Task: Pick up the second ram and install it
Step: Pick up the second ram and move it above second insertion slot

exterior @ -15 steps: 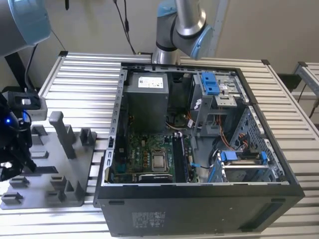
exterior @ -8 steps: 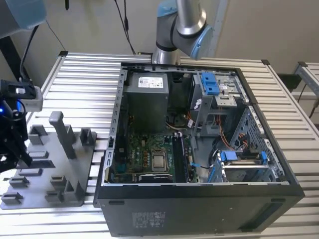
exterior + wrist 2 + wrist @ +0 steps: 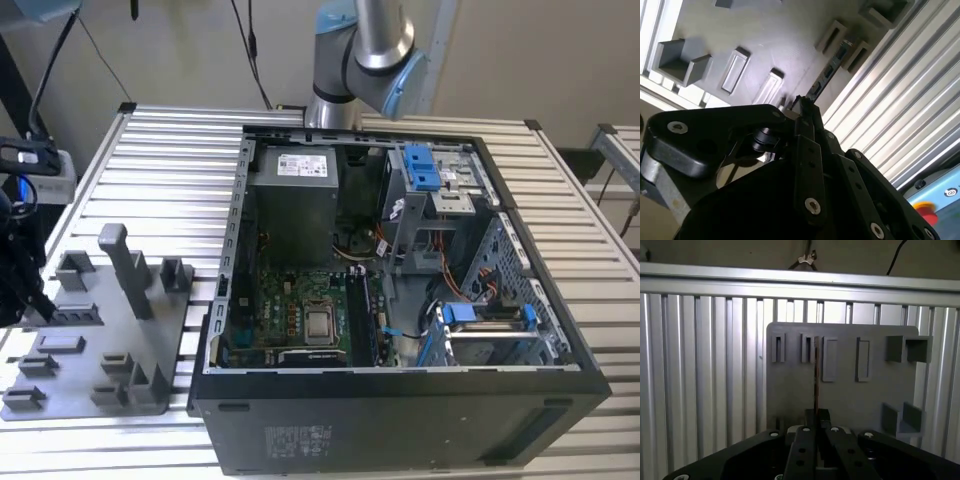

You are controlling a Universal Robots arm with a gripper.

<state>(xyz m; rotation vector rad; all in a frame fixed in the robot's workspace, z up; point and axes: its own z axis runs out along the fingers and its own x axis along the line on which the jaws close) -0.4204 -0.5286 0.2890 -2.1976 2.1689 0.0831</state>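
The gripper point(image 3: 817, 414) seems clamped on the second ram point(image 3: 816, 375), which juts edge-on from its fingertips over the grey holder tray point(image 3: 790, 390), at nine o'clock from the computer case point(image 3: 400, 425).

The arm's point(image 3: 372, 50) grey and blue joint stands high at the rear in the exterior view. In both wrist views the black gripper point(image 3: 816, 416) point(image 3: 803, 103) points downward, its fingers seemingly pinched together on the thin edge of the second ram point(image 3: 816, 375).
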